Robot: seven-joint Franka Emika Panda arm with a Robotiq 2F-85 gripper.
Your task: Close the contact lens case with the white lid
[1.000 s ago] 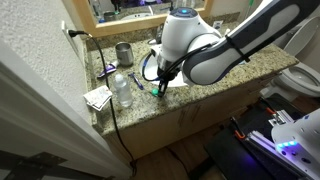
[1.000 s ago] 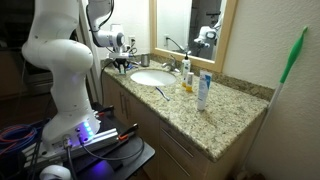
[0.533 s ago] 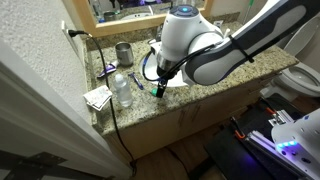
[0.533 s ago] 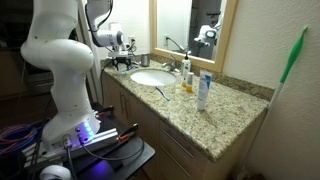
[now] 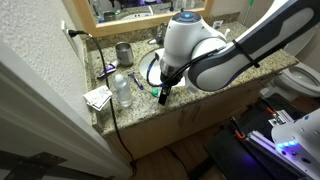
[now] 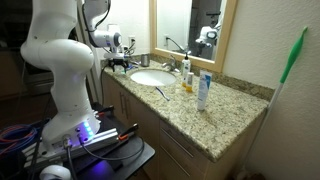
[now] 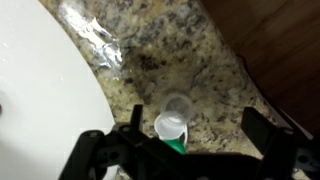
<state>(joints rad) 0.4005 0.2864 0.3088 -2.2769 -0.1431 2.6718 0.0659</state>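
Just right of the white sink (image 7: pixel 40 100), on the speckled granite countertop (image 7: pixel 210 55), the contact lens case (image 7: pixel 178 147) is seen in the wrist view, its green part toward the near edge of that picture; the white lid (image 7: pixel 172 122) is found directly beyond the green part, touching it, with a paler translucent rim at its far end. Whether that rim belongs to the lid or to an open well of the case cannot be told. The jaws are spread as wide as they go, one to the left and one to the right of the case; nothing is gripped between them, and no contact with lid or case is visible. In an exterior view the case (image 5: pixel 159 92) is made out only as a small green speck under the arm (image 5: pixel 225 55), near the front edge of the countertop, with a clear bottle (image 5: pixel 122 90) to its left.

As to progress, the lid is judged to be at the case and set on or against it, so the carrying part appears done; what cannot be confirmed is whether it sits squarely over its well or is twisted home. If it is only resting there, a push or a turn is left; otherwise only the lifting away of the jaws remains.
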